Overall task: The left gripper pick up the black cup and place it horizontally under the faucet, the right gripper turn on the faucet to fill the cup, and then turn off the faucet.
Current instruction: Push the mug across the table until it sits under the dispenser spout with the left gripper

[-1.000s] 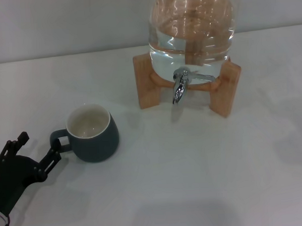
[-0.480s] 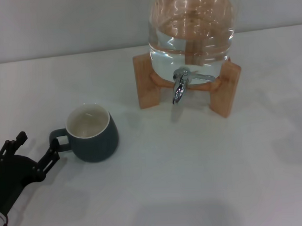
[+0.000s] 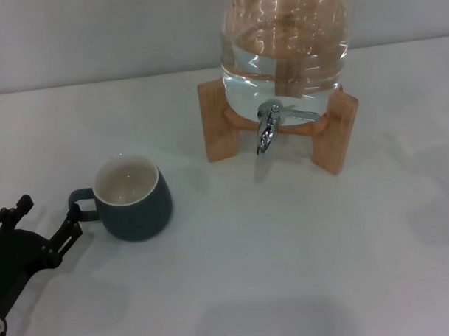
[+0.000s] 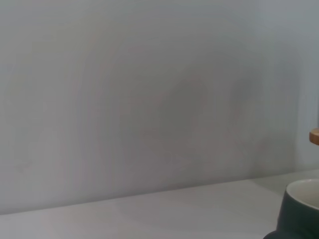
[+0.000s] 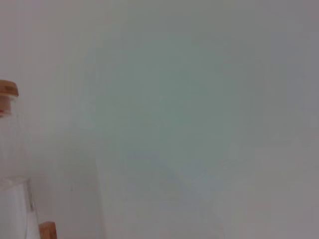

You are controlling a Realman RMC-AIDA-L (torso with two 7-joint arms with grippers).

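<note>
Fingers (image 3: 70,231) of the left gripper (image 3: 44,218) are spread wide, one tip touching the cup (image 3: 132,200) handle. Cup stands upright on the table (image 3: 301,239), well apart from the faucet (image 3: 268,128).

Open table (image 3: 286,254) between cup (image 3: 133,201) and faucet (image 3: 267,130)

We see a matt dark glazed cup (image 3: 134,203), shiny chrome faucet (image 3: 268,127), clear glass jar (image 3: 285,40), smooth light wooden stand (image 3: 335,131), matt white counter (image 3: 301,239).
</note>
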